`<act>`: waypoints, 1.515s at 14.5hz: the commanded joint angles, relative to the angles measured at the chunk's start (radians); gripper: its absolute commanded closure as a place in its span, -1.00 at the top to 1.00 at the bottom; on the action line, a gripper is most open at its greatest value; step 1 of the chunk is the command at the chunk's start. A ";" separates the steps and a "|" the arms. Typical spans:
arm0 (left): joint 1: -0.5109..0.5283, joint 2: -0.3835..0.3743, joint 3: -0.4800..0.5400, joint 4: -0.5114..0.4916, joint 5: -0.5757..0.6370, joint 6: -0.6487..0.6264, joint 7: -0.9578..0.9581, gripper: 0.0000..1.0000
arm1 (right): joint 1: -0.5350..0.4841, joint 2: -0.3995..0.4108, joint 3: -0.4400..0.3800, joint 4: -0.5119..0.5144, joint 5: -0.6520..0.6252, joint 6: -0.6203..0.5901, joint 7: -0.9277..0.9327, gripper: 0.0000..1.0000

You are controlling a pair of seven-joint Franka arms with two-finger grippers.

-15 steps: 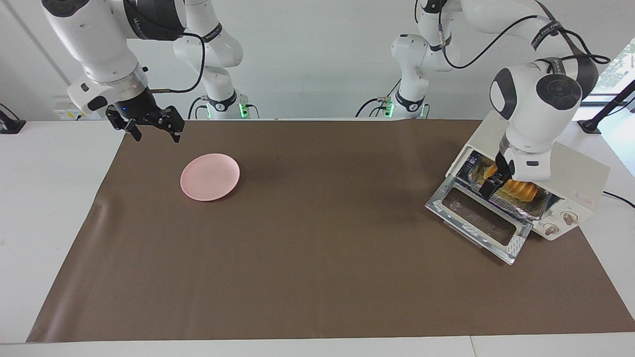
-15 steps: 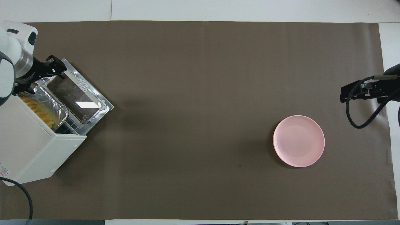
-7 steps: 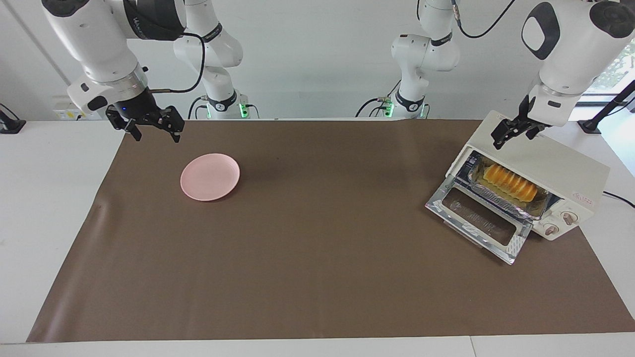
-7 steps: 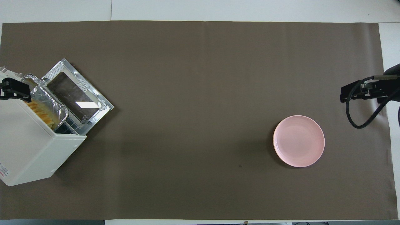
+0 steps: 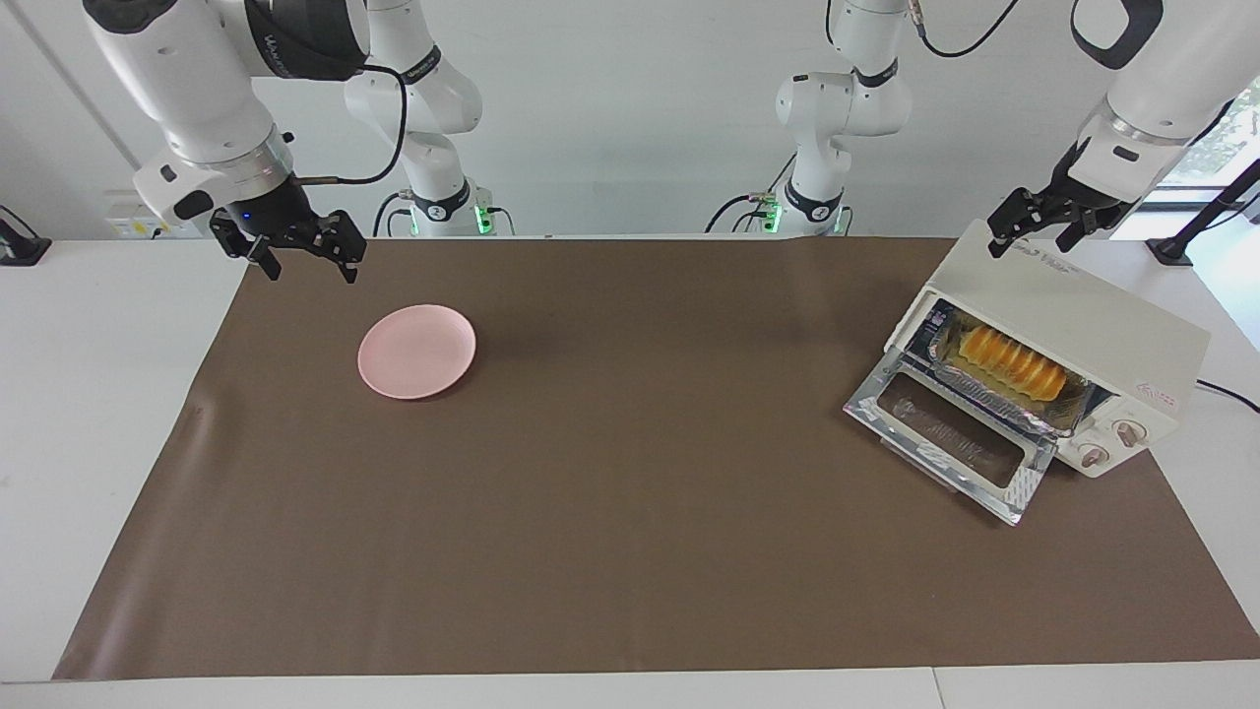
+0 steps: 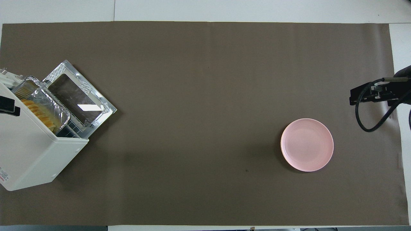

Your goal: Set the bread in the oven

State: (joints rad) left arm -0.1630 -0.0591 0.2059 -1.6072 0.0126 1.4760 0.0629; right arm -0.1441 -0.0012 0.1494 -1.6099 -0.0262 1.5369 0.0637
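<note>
The bread (image 5: 1014, 361) lies in a crinkled foil tray (image 5: 994, 396) inside the oven (image 5: 1093, 315), which stands at the left arm's end of the table. Its glass door (image 5: 947, 440) hangs open and flat. The overhead view shows the bread (image 6: 40, 113) partly under the oven's (image 6: 29, 150) top. My left gripper (image 5: 1034, 236) is open and empty, raised over the oven's top corner nearest the robots. Only its tip (image 6: 7, 106) shows from overhead. My right gripper (image 5: 307, 264) is open and empty, waiting in the air over the mat's corner near a pink plate.
An empty round pink plate (image 5: 416, 351) sits on the brown mat (image 5: 630, 512) toward the right arm's end; it also shows in the overhead view (image 6: 307, 144). The open door (image 6: 78, 96) juts out onto the mat. Two knobs (image 5: 1107, 443) face the camera.
My left gripper has pulled out of the oven mouth, risen and moved over the oven's top, leaving the bread in the tray. The right arm has not moved.
</note>
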 commanded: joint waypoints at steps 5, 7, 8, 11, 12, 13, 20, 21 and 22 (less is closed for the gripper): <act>0.031 0.004 -0.071 0.021 -0.007 -0.008 0.029 1.00 | -0.012 -0.020 0.009 -0.021 0.002 -0.006 -0.021 1.00; 0.031 0.007 -0.095 0.032 -0.007 -0.005 0.031 1.00 | -0.012 -0.020 0.009 -0.021 0.002 -0.006 -0.021 1.00; 0.031 0.011 -0.097 0.032 -0.008 0.001 0.034 1.00 | -0.014 -0.020 0.009 -0.021 0.002 -0.006 -0.021 1.00; 0.031 0.035 -0.099 0.035 -0.016 0.024 0.034 1.00 | -0.012 -0.020 0.009 -0.021 0.002 -0.006 -0.021 1.00; 0.031 0.038 -0.099 0.038 -0.014 0.012 0.034 1.00 | -0.012 -0.020 0.009 -0.021 0.002 -0.004 -0.021 1.00; 0.031 0.041 -0.100 0.041 -0.016 0.012 0.034 1.00 | -0.012 -0.020 0.009 -0.021 0.002 -0.006 -0.021 1.00; 0.033 0.039 -0.112 0.043 -0.017 0.052 0.034 1.00 | -0.012 -0.020 0.009 -0.021 0.002 -0.004 -0.021 1.00; 0.033 0.039 -0.112 0.035 -0.019 0.061 0.035 1.00 | -0.012 -0.020 0.009 -0.021 0.002 -0.006 -0.021 1.00; 0.033 0.038 -0.112 0.032 -0.019 0.061 0.035 1.00 | -0.012 -0.020 0.009 -0.021 0.002 -0.006 -0.021 1.00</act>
State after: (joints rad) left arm -0.1505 -0.0344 0.1062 -1.5886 0.0096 1.5260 0.0783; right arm -0.1441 -0.0012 0.1494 -1.6100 -0.0262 1.5369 0.0637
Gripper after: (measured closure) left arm 0.000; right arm 0.000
